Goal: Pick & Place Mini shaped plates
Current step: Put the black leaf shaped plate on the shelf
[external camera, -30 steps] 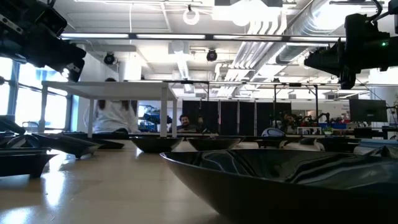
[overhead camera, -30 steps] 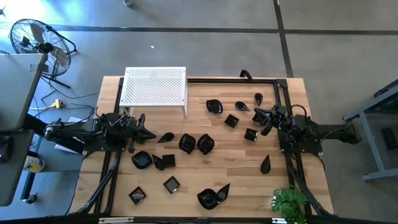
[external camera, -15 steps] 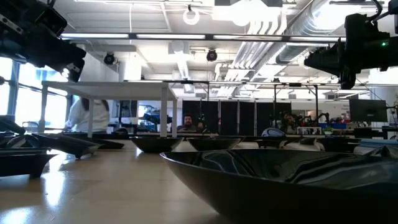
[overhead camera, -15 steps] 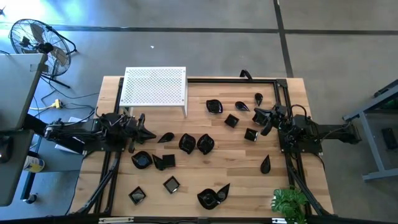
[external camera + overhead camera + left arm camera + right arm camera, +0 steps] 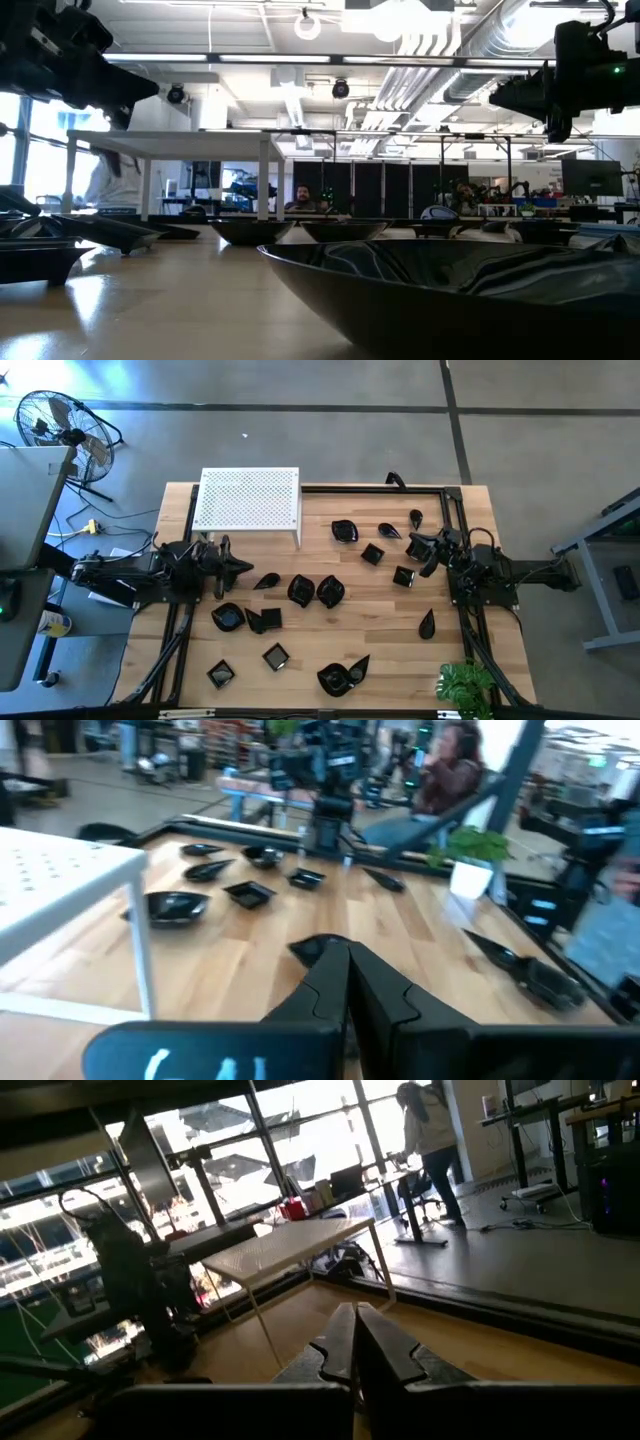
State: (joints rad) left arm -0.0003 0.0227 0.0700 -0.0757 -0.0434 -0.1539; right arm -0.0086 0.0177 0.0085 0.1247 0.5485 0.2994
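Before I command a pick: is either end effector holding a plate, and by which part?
Nothing held: left end effector and right end effector are both shut and empty.

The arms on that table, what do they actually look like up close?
Both are dark, jointed metal limbs on black frames. Each ends in a pincer, left pincer and right pincer, made of two black, angular, tapering fingers. The left wrist housing carries pale lettering.

Approx 15 mini shaped plates (image 5: 330,592) on the table (image 5: 380,630), black, mixed shapes; 2 at the near edge overlap, so count may be off by 1. 1 white perforated stand (image 5: 249,498). 2 robot arms: left arm (image 5: 130,572), right arm (image 5: 510,572). 1 potted plant (image 5: 466,686), 1 floor fan (image 5: 60,422)
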